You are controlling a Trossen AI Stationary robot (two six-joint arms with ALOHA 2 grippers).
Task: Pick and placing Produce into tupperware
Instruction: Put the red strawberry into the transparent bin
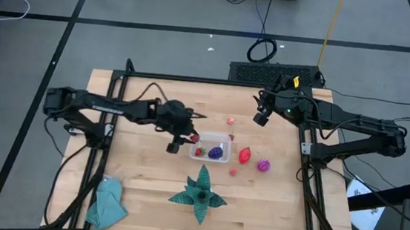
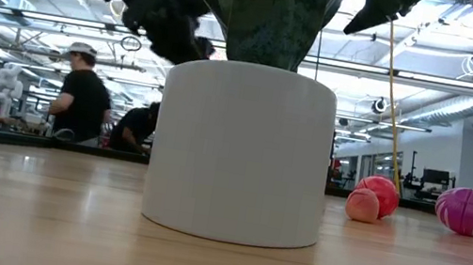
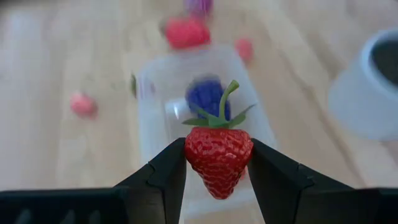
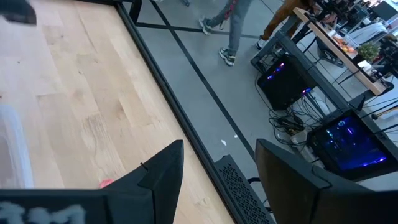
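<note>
In the room: wooden table (image 1: 145, 199)

This is a robotics lab in a big open hall. Two dark arms stand at a wooden table (image 1: 145, 199) on a grey floor with cables (image 1: 261, 49). Behind it are desks with computers (image 4: 348, 143), ceiling pipes and lamps, and people (image 2: 83, 94) at work.

Evenly bright under ceiling strip lights (image 2: 36, 17); sharp at the left hand (image 3: 219, 171), blurred beyond it.
</note>
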